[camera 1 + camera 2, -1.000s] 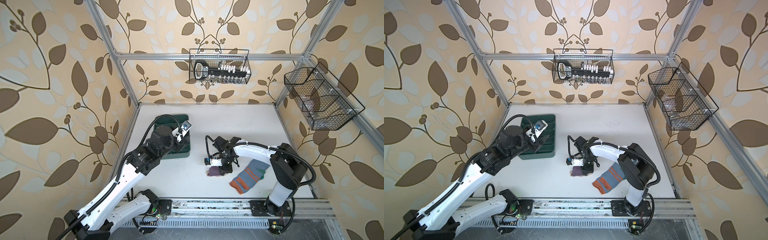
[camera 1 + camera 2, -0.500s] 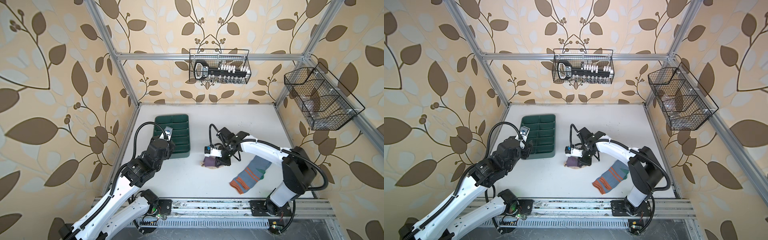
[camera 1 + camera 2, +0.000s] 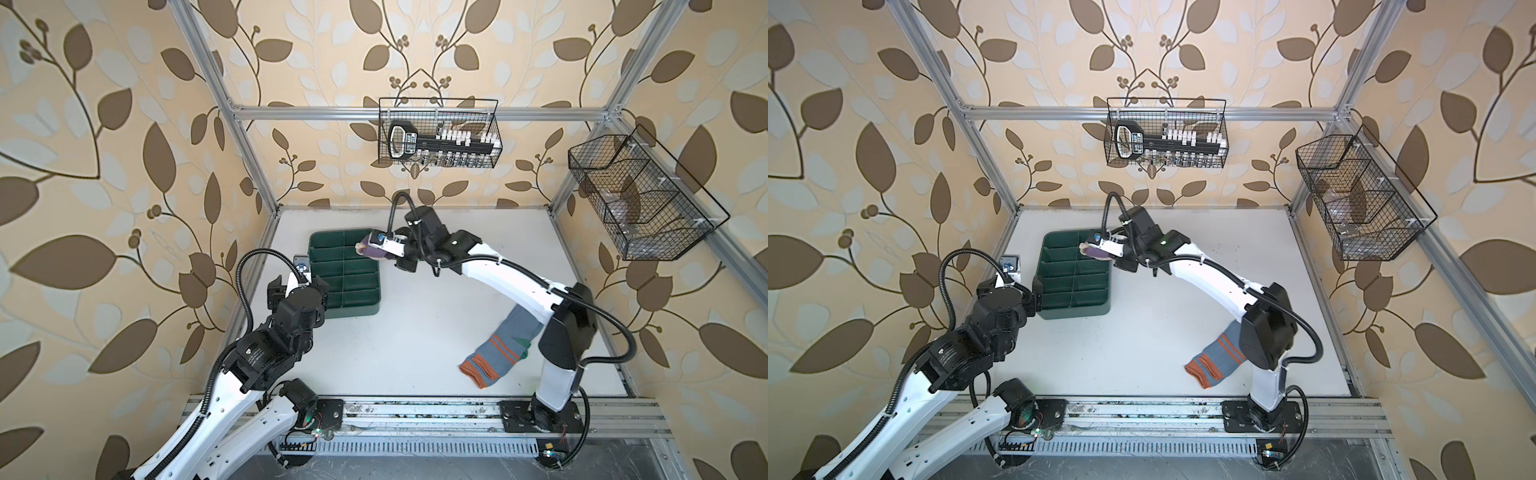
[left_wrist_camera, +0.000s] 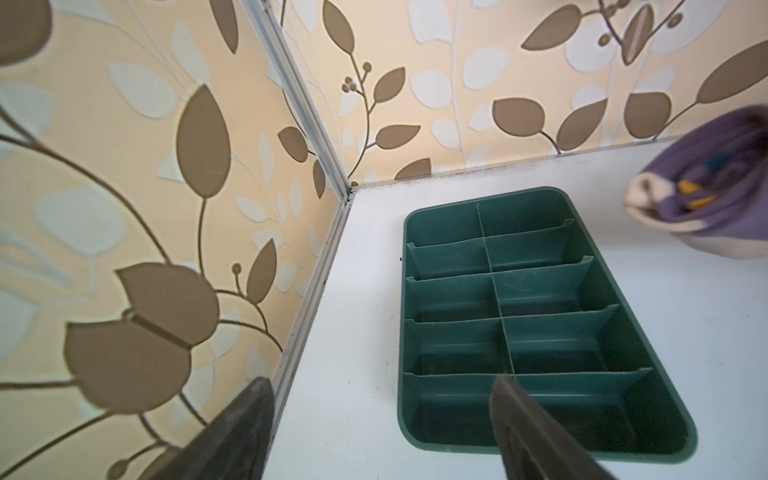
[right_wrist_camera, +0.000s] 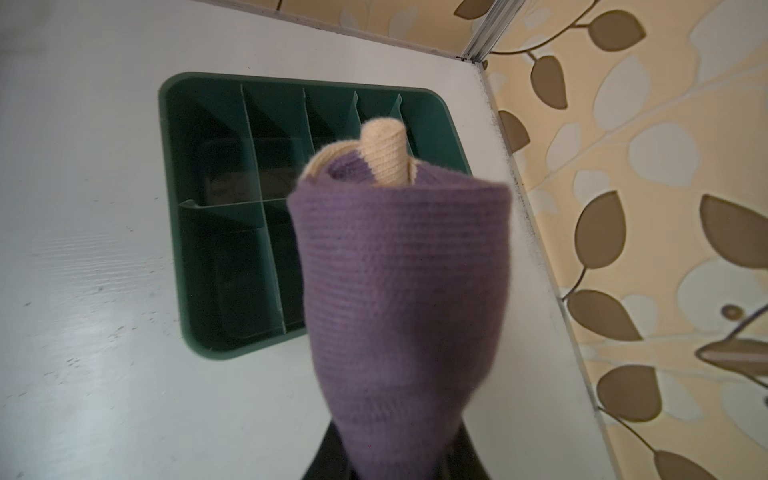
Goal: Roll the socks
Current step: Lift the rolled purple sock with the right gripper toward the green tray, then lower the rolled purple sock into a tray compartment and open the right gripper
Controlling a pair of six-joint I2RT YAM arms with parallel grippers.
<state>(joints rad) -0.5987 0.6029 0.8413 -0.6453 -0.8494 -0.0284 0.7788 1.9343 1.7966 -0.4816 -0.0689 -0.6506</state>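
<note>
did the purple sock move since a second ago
Yes. The rolled purple sock has travelled from mid-table, away from the grey-blue sock, to over the far right corner of the green tray.

White table point(image 3: 415, 345), green divided tray point(image 3: 358, 310) near back-left corner, grey-blue sock point(image 3: 500, 352) front right

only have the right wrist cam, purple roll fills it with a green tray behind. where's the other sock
Observer: The grey-blue sock lies flat and unrolled on the table, partly hidden by the right arm.
Operator: and the left gripper
Observer: The left gripper is open and empty, by the green tray's near left corner.
Operator: is my roll over the tray
Observer: In both top views the purple sock overlaps the tray's far right corner; its height I cannot tell.
</note>
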